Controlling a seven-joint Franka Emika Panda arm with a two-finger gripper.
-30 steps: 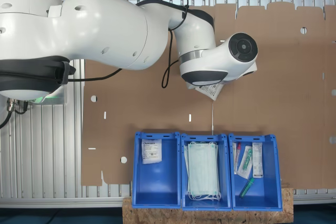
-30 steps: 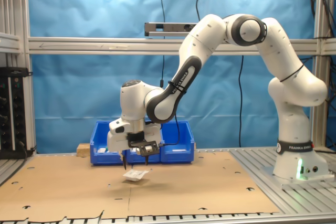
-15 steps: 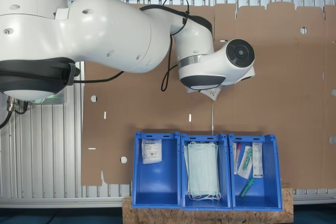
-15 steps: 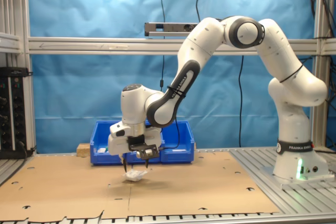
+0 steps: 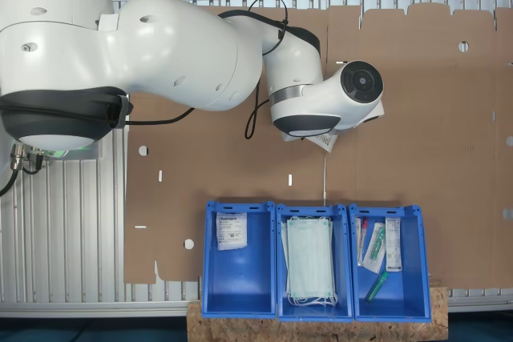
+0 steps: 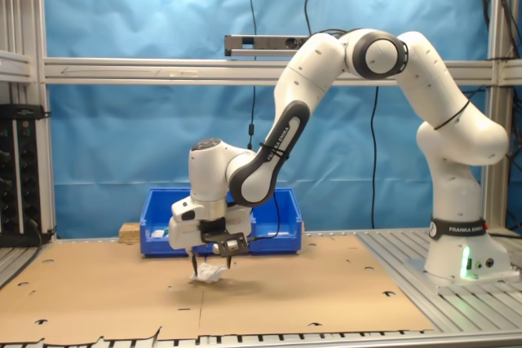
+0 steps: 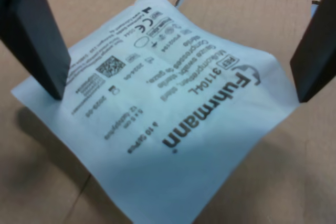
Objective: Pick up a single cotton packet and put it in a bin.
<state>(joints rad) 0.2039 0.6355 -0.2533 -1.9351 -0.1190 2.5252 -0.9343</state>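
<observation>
Bare cardboard sheet [image 5: 417, 118] between cotton packet [image 7: 168, 114] and bins [image 5: 314, 260]

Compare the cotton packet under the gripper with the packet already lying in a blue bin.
The cotton packet lies on the brown cardboard between the open gripper's fingers; the other packet rests inside the bin at the first exterior view's left. The first bulges, its edges lifted; the binned one lies flat. Both are small white sachets with dark print.
</observation>
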